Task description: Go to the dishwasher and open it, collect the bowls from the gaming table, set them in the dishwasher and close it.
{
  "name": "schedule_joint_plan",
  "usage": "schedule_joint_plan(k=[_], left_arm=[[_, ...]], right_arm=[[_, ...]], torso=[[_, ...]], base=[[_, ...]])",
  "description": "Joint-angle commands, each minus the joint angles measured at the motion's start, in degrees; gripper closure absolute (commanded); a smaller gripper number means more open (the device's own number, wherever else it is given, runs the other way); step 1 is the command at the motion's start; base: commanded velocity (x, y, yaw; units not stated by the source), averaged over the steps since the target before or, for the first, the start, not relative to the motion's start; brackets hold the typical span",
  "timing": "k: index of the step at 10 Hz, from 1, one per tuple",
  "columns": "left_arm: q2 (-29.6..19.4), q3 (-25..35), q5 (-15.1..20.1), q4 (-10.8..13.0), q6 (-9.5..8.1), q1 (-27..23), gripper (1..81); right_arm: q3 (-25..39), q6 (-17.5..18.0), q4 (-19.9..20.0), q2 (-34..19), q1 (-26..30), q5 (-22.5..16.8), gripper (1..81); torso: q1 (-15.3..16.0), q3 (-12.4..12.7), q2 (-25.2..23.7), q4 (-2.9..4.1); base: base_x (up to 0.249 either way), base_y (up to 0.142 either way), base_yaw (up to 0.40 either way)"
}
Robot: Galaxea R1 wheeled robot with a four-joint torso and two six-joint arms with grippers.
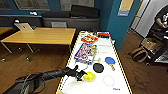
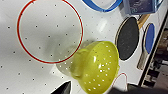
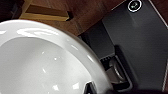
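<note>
Gaming table (image 1: 82,87) runs away from the robot, white top, yellow sides. All places below are given rel. to it.

Plain wooden desk (image 1: 42,35) stands beside the table's left side, well apart from the work.

Left arm (image 1: 50,74) comes in over the table's near left edge. Left gripper (image 1: 80,75) sits right at the yellow bowl (image 1: 89,76), on the bowl's arm-side rim.

Mid-table: flat printed box (image 1: 85,53). Nearer than that lie a black paddle (image 1: 98,67) and a blue paddle (image 1: 110,60). Both have wooden handles, so they are bats, not bowls.

The yellow bowl (image 2: 96,66) is on the near part of the table, left of centre and just beside the black paddle. It is perforated, looks like thin plastic, and is tipped partly on its side in the left wrist view.

A white bowl (image 3: 37,62) looms large in the right wrist view, off the table, with wood floor behind it.

Fingers: can't tell for the left gripper whether it is clamped on the rim or only around it. Can't tell for the right either, nor if the white bowl is truly held.

Step in hand, imo: pick up the yellow bowl. To do it well:
- pinch the rim wall, one pad inside and one outside
- close gently, as a light bowl prob. skates on the slick top
- lift straight up, w/o sweeping toward the black paddle
- keep the right arm level so the white bowl doesn't tip
</note>
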Motion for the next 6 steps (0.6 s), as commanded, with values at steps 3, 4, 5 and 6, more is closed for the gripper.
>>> schedule_joint_plan(k=[3, 4, 5, 6], left_arm=[[3.1, -0.3, 1.7, 5.3, -3.80, -7.7, 1.0], [3.1, -0.4, 1.6, 5.4, -3.80, -7.5, 1.0], [3.0, -0.5, 1.6, 5.4, -3.80, -7.1, 1.0], [3.2, -1.1, 1.6, 5.4, -3.80, -6.6, 1.0]], right_arm=[[1.8, -0.4, -1.8, -1.6, 2.0, -1.3, 81.1], [1.8, -0.4, -1.8, -1.6, 2.1, -1.3, 81.1], [1.9, -0.4, -1.9, -1.6, 2.2, -1.3, 81.1], [2.2, -0.4, -1.9, -1.6, 2.3, -1.4, 81.1]], torso=[[0.0, 0.0, 0.0, 0.00], [0.0, 0.0, 0.0, 0.00], [0.0, 0.0, 0.0, 0.00], [0.0, 0.0, 0.0, 0.00]], base=[[0.000, 0.000, 0.000], [0.000, 0.000, 0.000], [0.000, 0.000, 0.000], [0.000, 0.000, 0.000]])
